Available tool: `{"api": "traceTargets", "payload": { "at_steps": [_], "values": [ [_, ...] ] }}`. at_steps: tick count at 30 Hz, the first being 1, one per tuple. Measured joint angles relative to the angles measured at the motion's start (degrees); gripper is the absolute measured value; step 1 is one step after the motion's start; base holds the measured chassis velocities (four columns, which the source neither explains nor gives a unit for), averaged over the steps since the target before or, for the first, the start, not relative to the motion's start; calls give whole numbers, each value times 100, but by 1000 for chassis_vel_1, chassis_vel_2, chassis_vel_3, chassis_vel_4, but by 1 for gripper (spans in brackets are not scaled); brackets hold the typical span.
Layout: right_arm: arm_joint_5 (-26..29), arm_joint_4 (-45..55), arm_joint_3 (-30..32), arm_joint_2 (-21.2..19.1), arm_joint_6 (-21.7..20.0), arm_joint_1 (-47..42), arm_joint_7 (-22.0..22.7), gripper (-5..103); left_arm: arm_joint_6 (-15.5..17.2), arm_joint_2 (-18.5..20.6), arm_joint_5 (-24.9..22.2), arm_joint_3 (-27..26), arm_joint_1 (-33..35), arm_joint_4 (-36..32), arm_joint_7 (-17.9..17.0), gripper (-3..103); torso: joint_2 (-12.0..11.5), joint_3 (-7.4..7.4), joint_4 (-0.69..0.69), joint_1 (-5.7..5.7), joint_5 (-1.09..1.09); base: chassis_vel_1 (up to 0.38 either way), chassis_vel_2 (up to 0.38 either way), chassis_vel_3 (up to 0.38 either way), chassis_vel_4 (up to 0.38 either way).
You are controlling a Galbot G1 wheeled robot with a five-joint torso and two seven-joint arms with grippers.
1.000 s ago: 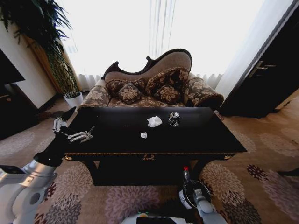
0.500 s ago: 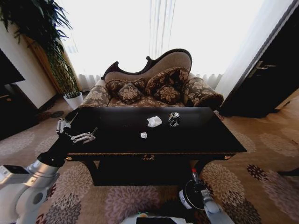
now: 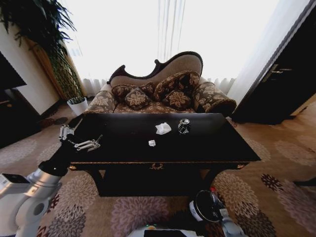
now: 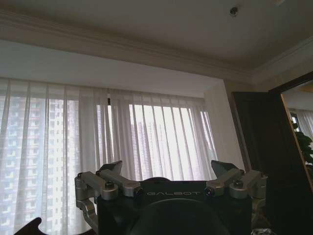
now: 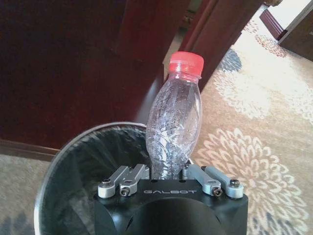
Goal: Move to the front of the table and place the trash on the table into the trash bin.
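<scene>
In the right wrist view my right gripper (image 5: 168, 177) is shut on the clear crushed bottle (image 5: 173, 120) with the red cap, holding it by its base over the open trash bin (image 5: 63, 161). In the head view the bottle (image 3: 214, 193) is held over the bin (image 3: 203, 207) on the floor in front of the black table (image 3: 217, 148), right of centre. A white tissue (image 3: 163, 128), a dark can (image 3: 183, 126) and a small white scrap (image 3: 152, 143) lie on the tabletop. My left gripper (image 3: 76, 139) hovers open over the table's left end with nothing between its fingers.
A patterned brown sofa (image 3: 163, 91) stands right behind the table. A tall potted plant (image 3: 74, 101) is at the back left and a dark door (image 3: 281, 84) at the right. Flower-patterned carpet (image 3: 276, 182) surrounds the table.
My right gripper has carried the bottle to the right and lower, over the bin. The left arm has barely moved.
</scene>
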Motion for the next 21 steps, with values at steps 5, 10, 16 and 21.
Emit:
{"api": "traceTargets", "payload": {
  "at_steps": [5,10,16,21],
  "values": [
    [13,186,-36,101,-95,-41,60,22,-6,51,-56,-80,30,-5,5,100,0,0,1,0,-1,0,0,0,0],
    [-18,232,-54,154,-154,-101,15,43,-17,91,-122,-196,54,-4,20,100,0,0,1,0,-1,0,0,0,0],
    [-15,374,-77,191,-130,-220,-216,65,-21,72,-125,-206,15,35,30,100,0,0,1,0,-2,0,0,0,0],
    [-27,513,-93,245,-104,-304,-322,86,-22,58,-122,-206,10,53,29,100,0,0,0,0,-2,0,0,0,0]
  ]
}}
